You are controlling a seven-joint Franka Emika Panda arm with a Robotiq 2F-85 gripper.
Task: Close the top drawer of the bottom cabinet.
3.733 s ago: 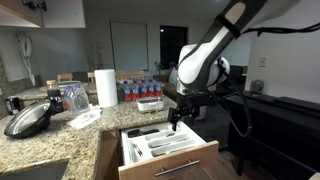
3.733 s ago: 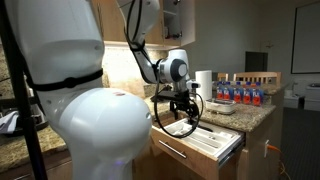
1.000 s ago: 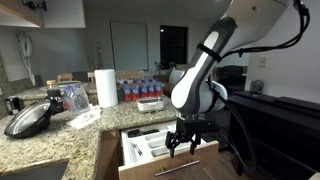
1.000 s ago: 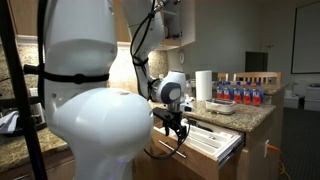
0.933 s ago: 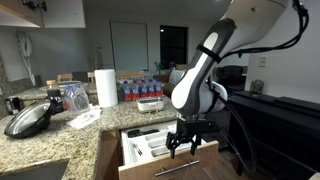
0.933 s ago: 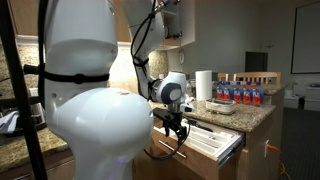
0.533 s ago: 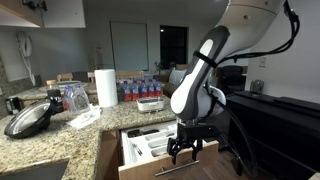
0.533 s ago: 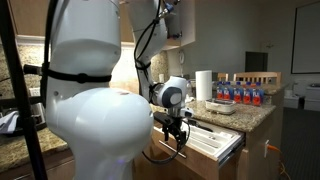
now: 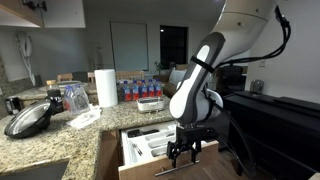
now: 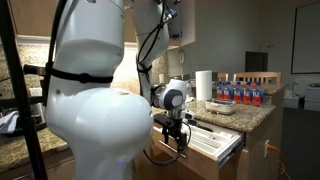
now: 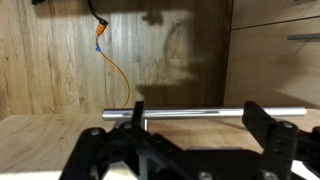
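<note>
The bottom cabinet under the speckled worktop has its top drawer standing open, its white cutlery tray beside the fingers, which are spread wide, grip nothing and face the silver bar handle close ahead.

Handle: silver bar, horizontal, on the pale wood drawer.
End effector: black, jaws wide apart; fingers overlap the bar.
Cable: orange, on the wood beyond.
</note>
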